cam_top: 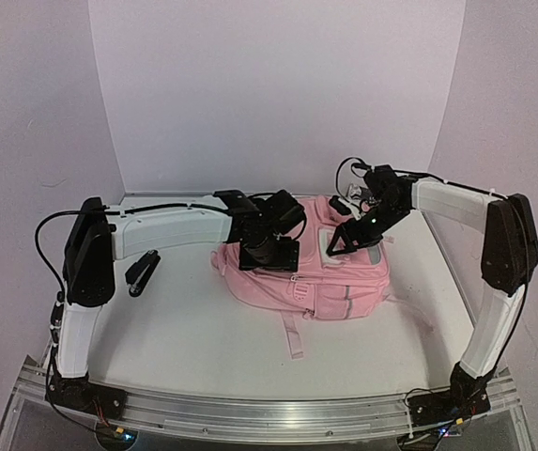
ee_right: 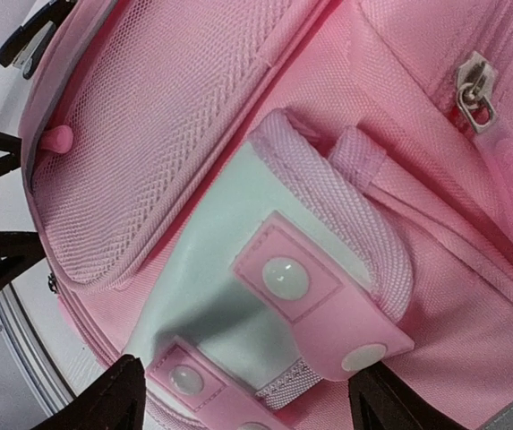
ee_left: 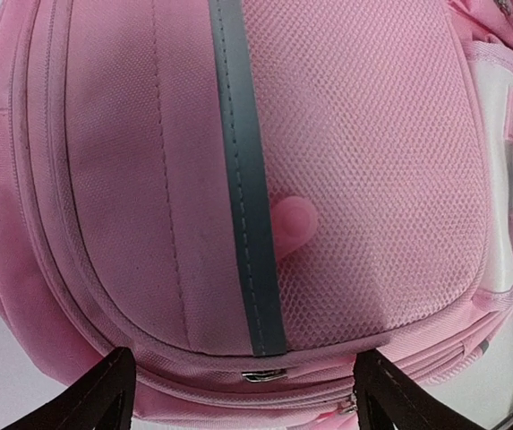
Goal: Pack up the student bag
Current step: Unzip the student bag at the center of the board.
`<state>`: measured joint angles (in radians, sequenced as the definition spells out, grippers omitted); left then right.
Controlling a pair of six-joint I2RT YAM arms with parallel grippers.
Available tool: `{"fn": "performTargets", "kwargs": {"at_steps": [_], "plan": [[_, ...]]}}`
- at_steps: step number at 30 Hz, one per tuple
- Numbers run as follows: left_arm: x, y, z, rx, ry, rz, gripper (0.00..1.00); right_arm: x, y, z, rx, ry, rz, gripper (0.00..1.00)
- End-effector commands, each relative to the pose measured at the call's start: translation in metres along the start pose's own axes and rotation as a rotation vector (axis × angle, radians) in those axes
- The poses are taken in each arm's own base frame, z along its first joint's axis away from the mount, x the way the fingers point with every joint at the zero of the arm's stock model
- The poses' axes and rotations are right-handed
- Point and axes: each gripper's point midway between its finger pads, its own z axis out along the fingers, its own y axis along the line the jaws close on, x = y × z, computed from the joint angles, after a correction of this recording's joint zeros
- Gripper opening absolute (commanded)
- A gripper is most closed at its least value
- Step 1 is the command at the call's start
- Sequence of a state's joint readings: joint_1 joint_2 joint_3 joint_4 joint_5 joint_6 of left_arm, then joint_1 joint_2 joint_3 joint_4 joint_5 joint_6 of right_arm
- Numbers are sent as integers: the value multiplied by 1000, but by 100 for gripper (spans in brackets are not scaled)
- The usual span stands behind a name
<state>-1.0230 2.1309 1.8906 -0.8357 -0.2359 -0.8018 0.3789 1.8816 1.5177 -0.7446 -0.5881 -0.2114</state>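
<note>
The student bag (cam_top: 330, 282) is a pink backpack lying flat in the middle of the table. My left gripper (cam_top: 270, 259) hangs over its left part. In the left wrist view that gripper (ee_left: 252, 399) is open, its fingertips (ee_left: 104, 394) wide apart over a zip line with a metal pull (ee_left: 265, 374); a grey reflective strip (ee_left: 247, 179) runs up the mesh pocket. My right gripper (cam_top: 344, 242) is over the bag's right part. It (ee_right: 247, 403) is open above a white panel (ee_right: 211, 269) with pink snap tabs (ee_right: 287, 278). Nothing is held.
A black oblong object (cam_top: 142, 272) lies on the table left of the bag. A pink strap (cam_top: 294, 338) trails toward the front edge. A zip pull (ee_right: 475, 90) shows on the bag's upper pocket. White walls enclose the back and sides.
</note>
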Motion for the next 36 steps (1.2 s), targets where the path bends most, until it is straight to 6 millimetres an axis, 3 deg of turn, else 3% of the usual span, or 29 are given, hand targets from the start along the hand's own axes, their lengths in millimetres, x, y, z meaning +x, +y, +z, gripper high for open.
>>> {"fn": "performTargets", "kwargs": {"at_steps": [1,6,12,15,21,25,28,33,36], "plan": [[-4,-4,-29,-45,-49,64,92,-10,21,8,-51,-30,7,77],[-1,-12,-27,-52,-72,31,94,-21,28,11,-55,-52,0,77],[-33,-15,-21,-123,-193,-20,100,-19,21,15,-13,-48,22,77],[-36,-8,-13,-166,-192,-60,100,-17,14,17,20,-45,39,77],[-16,20,-16,-236,-144,-127,100,-15,2,24,72,-34,68,76],[-2,27,-21,-203,-125,-126,100,-15,-3,28,86,-27,82,75],[4,15,-26,-120,-115,-74,100,-15,-4,29,87,-26,81,75],[6,-28,-38,96,-119,31,100,-14,-2,30,78,-23,86,75],[7,-30,-33,75,-111,63,100,-14,-2,29,78,-24,88,75]]}}
